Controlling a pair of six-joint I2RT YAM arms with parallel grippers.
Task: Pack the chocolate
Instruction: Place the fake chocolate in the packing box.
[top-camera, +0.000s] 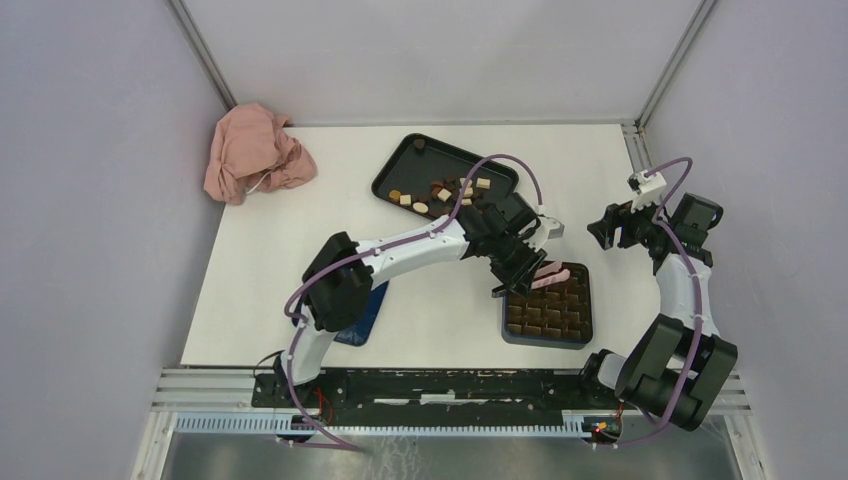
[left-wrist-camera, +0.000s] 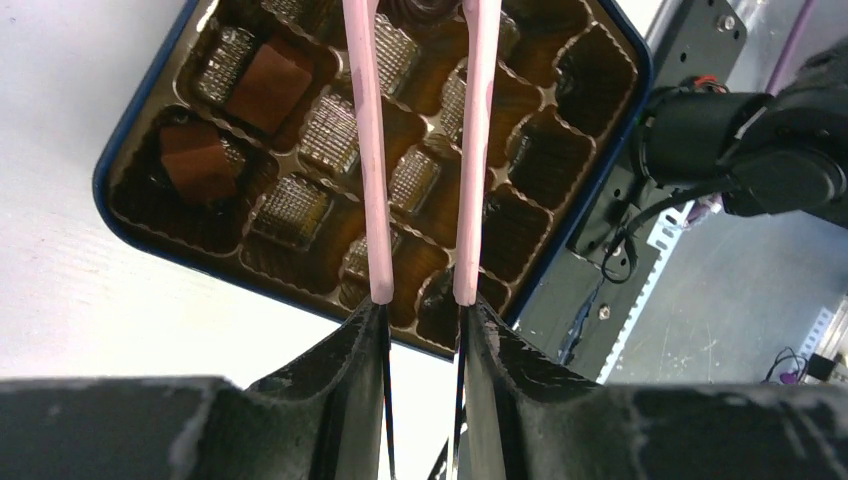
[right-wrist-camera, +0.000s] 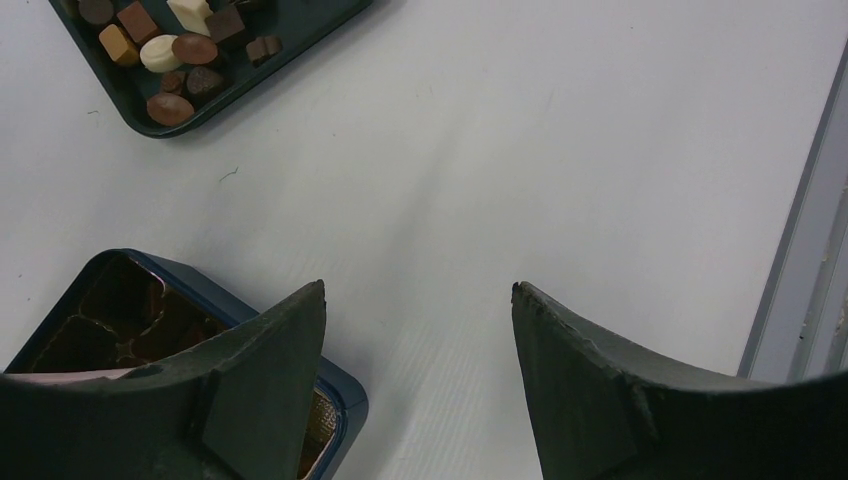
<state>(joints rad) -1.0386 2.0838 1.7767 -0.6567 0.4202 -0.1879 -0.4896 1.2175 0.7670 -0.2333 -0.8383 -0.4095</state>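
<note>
My left gripper (top-camera: 520, 262) is shut on the pink tongs (top-camera: 550, 274), which reach out over the dark blue box (top-camera: 545, 342). In the left wrist view my fingers (left-wrist-camera: 365, 330) pinch both tong arms (left-wrist-camera: 365, 150) above the brown grid insert (left-wrist-camera: 330, 135). A dark piece shows between the tong tips at the top edge (left-wrist-camera: 425, 10). Two brown square chocolates (left-wrist-camera: 268, 82) lie in box cells. More chocolate pieces (top-camera: 440, 193) lie on the black tray (top-camera: 400, 160), which also shows in the right wrist view (right-wrist-camera: 165, 50). My right gripper (top-camera: 612, 228) is open and empty to the right of the box (right-wrist-camera: 345, 395).
A crumpled pink cloth (top-camera: 255, 152) lies at the far left. A dark blue lid (top-camera: 362, 320) lies under my left arm's elbow. Grey walls close the table on three sides, with a metal rail at the near edge (top-camera: 450, 385).
</note>
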